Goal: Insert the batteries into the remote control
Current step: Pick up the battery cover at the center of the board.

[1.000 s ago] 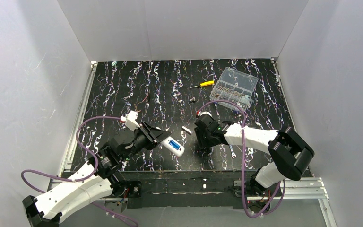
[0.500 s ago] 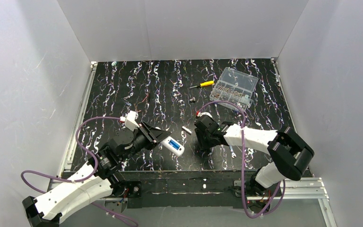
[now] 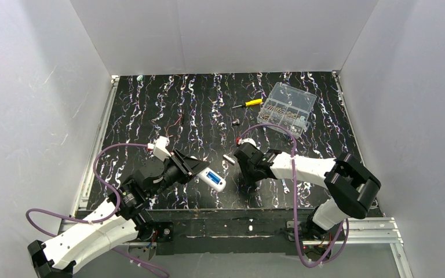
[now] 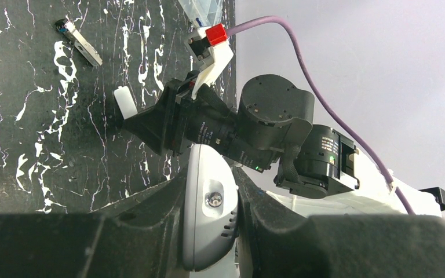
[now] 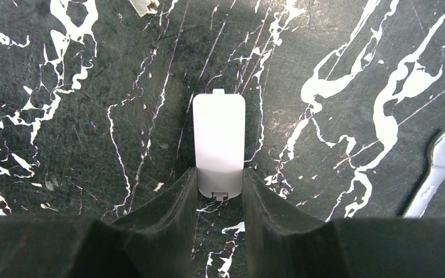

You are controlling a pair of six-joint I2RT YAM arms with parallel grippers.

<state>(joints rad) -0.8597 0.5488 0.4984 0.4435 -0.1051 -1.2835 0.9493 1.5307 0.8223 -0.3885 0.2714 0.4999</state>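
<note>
The left gripper (image 3: 201,172) is clenching the remote control (image 3: 214,179) by its sides and holding it low over the near strip of the black marbled table (image 3: 168,104), not far from the front edge, with a blue patch (image 3: 211,175) showing on its upturned face. From the left wrist, the handset's rounded white end (image 4: 208,223) is sitting wedged between both fingers. Just to its right, the right gripper (image 3: 248,172) is reaching down at a flat white cover plate (image 5: 219,136) lying on the table. Its jaws are standing tight against the plate's two long edges at the near end, though I cannot tell whether they are pinching it. A silver wrench (image 5: 433,176) is lying close beside that gripper on the right, and a small grey piece (image 3: 229,158) is lying between the two arms. The far half of the table is offering the most room, taken up mainly by a yellow-handled screwdriver (image 3: 249,103), a small dark part just below it and a clear compartment box (image 3: 290,107) toward the back right corner, with white walls closing in three sides.
</note>
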